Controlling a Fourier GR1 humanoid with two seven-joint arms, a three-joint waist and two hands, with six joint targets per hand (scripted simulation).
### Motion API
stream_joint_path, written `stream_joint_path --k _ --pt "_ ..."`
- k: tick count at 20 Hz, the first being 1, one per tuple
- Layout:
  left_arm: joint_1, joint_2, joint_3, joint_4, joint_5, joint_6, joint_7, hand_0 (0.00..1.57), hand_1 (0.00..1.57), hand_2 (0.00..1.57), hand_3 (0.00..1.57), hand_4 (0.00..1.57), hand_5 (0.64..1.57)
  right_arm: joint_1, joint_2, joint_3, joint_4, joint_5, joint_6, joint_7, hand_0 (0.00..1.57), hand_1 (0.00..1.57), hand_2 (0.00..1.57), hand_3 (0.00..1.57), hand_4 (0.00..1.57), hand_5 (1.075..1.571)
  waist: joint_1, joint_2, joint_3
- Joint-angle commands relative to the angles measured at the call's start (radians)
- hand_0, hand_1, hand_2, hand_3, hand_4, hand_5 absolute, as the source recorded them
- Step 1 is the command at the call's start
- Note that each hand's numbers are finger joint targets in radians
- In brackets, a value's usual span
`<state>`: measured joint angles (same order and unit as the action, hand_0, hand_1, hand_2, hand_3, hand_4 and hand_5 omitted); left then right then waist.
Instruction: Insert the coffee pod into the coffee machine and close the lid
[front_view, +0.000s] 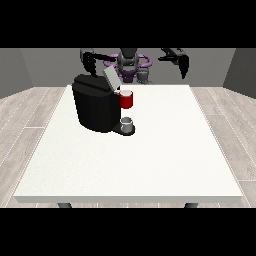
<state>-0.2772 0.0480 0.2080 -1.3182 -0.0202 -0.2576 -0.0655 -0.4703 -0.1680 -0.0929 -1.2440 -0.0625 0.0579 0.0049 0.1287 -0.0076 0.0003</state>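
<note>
- The coffee machine (95, 107) is a bulky black block standing on the white table (150, 160), toward 10 o'clock from the table's middle. It looks heavy and stiff, so by my judgement it should stay put when the lid is pushed.
- Its lid (111, 78) is a thin grey flap, tilted up and back at the machine's top, so the machine is open. It likely swings on a hinge and needs only a press on its raised free edge.
- A red part (127, 100) sits at the machine's front, at 3 o'clock from the black body, just under the lid. It looks like the holder for the pod, and the pod already lies in it.
- A small grey cup-shaped thing, probably the cup that catches the coffee, stands on the machine's base at 6 o'clock from the red part. It should be light, stiff and smooth, perhaps slippery; its side wall is the place to pinch it.
- The hand at the view's left (90, 62) hangs in the air at 12 o'clock from the machine, fingers drooping and holding nothing, apart from the lid.
- The hand at the view's right (182, 64) hangs well away at 2 o'clock, fingers pointing down, relaxed and empty.
- Judging by this, the pod is already in the holder and only closing the lid is left.
</note>
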Motion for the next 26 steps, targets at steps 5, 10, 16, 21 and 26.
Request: stream_joint_path --k 5,10,16,21,26 --pt "-0.001 0.014 -0.018 -0.075 0.023 0.059 0.041 0.0 0.0 0.0 0.0 0.0 1.571 -0.096 0.012 0.018 0.09 0.041 -0.001 -0.007 0.0 0.0 0.0 0.0 0.0 1.571 -0.02 0.028 -0.0002" --pt "0.019 0.05 -0.005 -0.067 0.053 0.04 0.027 0.0 0.0 0.0 0.0 0.0 1.571 -0.138 0.001 0.01 0.135 0.057 0.014 -0.03 0.0 0.0 0.0 0.0 0.0 1.571 -0.018 0.045 -0.0002" --pt "0.051 0.047 -0.024 -0.034 0.037 0.047 -0.03 0.0 0.0 0.0 0.0 0.0 1.571 -0.163 0.006 0.012 0.17 0.062 0.028 -0.029 0.0 0.0 0.0 0.0 0.0 1.571 -0.031 0.063 -0.0003" --pt "0.016 0.092 -0.002 -0.047 0.064 0.037 0.009 0.0 0.0 0.0 0.0 0.0 1.571 -0.194 0.034 0.02 0.204 0.079 0.009 -0.07 0.0 0.0 0.0 0.0 0.0 1.571 -0.017 0.075 -0.0003" --pt "0.034 0.034 -0.068 -0.106 0.035 0.075 0.01 0.0 0.0 0.0 0.0 0.14 1.571 -0.228 0.035 0.004 0.263 0.099 -0.02 -0.111 0.0 0.0 0.0 0.0 0.0 1.571 0.028 0.09 -0.0001"
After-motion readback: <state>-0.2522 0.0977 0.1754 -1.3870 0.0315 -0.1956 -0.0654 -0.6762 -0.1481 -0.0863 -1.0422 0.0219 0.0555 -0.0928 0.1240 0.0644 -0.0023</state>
